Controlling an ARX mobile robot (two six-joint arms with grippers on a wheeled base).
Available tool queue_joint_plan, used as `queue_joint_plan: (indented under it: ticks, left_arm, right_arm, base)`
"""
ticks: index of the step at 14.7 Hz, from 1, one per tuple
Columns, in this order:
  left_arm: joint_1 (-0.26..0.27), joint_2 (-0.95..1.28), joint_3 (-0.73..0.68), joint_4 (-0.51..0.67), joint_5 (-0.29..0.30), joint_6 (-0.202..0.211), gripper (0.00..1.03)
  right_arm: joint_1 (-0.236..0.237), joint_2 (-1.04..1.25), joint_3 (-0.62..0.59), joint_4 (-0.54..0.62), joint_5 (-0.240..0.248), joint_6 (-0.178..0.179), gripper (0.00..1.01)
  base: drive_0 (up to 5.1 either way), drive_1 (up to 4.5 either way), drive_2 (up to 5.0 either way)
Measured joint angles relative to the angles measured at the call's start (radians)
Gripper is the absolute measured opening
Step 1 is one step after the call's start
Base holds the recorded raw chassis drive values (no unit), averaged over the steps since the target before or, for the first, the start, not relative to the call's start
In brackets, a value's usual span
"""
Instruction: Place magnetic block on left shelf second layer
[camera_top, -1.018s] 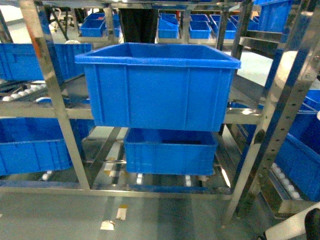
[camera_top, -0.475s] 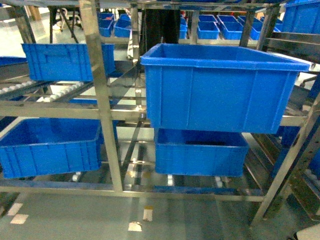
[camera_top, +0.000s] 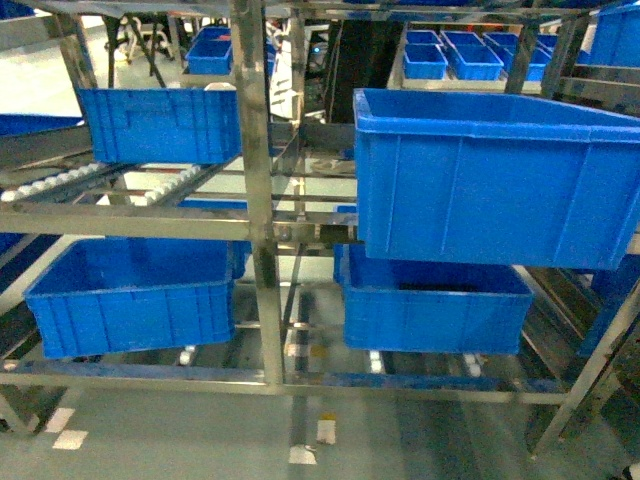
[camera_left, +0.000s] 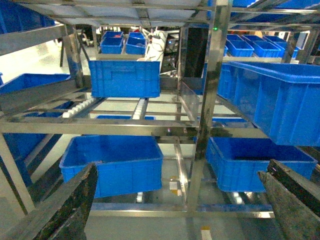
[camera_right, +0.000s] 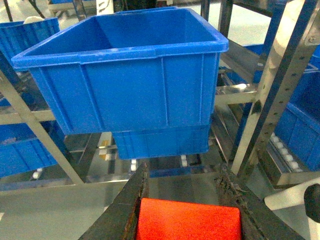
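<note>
Two dark right fingers (camera_right: 132, 210) clamp the small red block (camera_right: 189, 220) between them for carrying; left fingers (camera_left: 65, 210) spread wide, empty.

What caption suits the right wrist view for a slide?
Right pincer holding the red magnetic block before a large blue crate on the steel rack.

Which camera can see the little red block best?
The right wrist view. There the magnetic block fills the bottom of the picture, gripped between the right pincer's fingers. The head and left wrist views show only blue crates and steel shelves, no red block.
</note>
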Motion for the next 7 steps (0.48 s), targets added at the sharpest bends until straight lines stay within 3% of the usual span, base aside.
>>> queue_joint_plan:
  ticks: [7]
  left_arm:
    - [0.0,0.0,0.0,0.002,0.003,0.0,0.98]
  right_arm:
    - [0.0,-0.001,0.0,-0.003,0.0,0.0,0.34]
  base:
    - [0.0,4.06,-4.1]
